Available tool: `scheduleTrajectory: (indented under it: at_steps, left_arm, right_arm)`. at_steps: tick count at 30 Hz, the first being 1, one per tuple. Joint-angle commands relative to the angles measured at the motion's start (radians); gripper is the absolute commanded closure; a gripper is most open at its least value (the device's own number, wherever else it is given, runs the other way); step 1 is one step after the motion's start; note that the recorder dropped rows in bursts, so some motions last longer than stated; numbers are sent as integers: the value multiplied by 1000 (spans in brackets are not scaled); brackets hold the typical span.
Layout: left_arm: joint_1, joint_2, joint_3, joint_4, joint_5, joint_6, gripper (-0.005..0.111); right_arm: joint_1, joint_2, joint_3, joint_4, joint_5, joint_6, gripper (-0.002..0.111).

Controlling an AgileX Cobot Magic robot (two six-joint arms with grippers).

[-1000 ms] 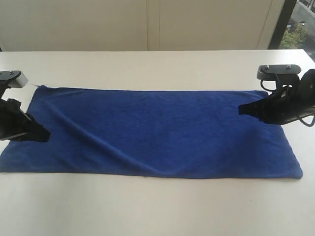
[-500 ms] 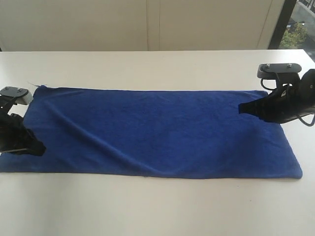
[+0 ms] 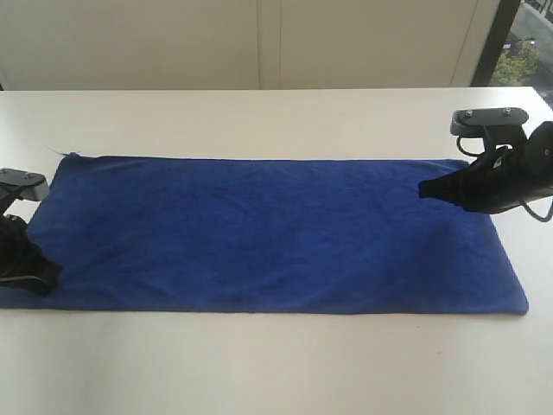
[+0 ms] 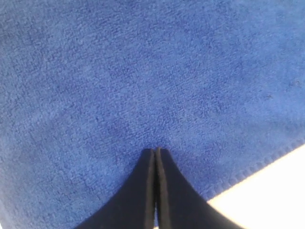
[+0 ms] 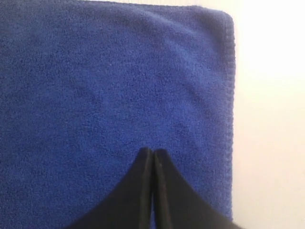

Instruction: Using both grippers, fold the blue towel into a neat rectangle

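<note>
"Blue microfibre is filling the exterior view: one blue towel (image 3: 276,233) is lying spread flat on the white table (image 3: 276,372), its long side running from nine to three o'clock. What are the arms doing?"

"Two grippers are showing. The left gripper (image 3: 39,275) is sitting low at the towel's eight o'clock corner. The right gripper (image 3: 428,192) is pointing in over its two o'clock end. From here I cannot tell whether either one is touching the cloth."

"And what is the left wrist view showing?"

"Its fingers (image 4: 138,191) are pressing together, clenched with nothing visible between them, tips over the towel near a stitched hem."

"And the right wrist view?"

"The same: fingers (image 5: 138,191) are clenched and empty over the cloth, not far from a hemmed corner."

"How is it going to handle?"

"I am judging it light, soft and limp, sagging wherever nothing is supporting it. I am expecting each gripper to need its own corner, pinching the hem where the stitching is giving some grip."
</note>
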Motion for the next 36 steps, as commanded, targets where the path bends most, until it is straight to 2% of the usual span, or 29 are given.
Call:
scheduleTrajectory:
  at_steps: [1, 14, 20, 28, 36]
  left_arm:
    - [1, 3, 0, 29, 44, -16, 107]
    - [-1, -102, -16, -37, -70, -25, 107]
    - [-1, -221, 72, -91, -238, -25, 107]
    - [-1, -495, 155, -94, -251, -48, 107]
    - [-1, -822, 245, -192, -208, -48, 107]
  right_arm:
    - [1, 3, 4, -4, -26, -13, 108]
    - [-1, -62, 6, -4, -20, -40, 108]
    - [-1, -110, 7, -4, 42, -40, 108]
    - [-1, -220, 13, -16, 149, -67, 108]
    - [-1, -366, 114, -16, 62, -67, 108]
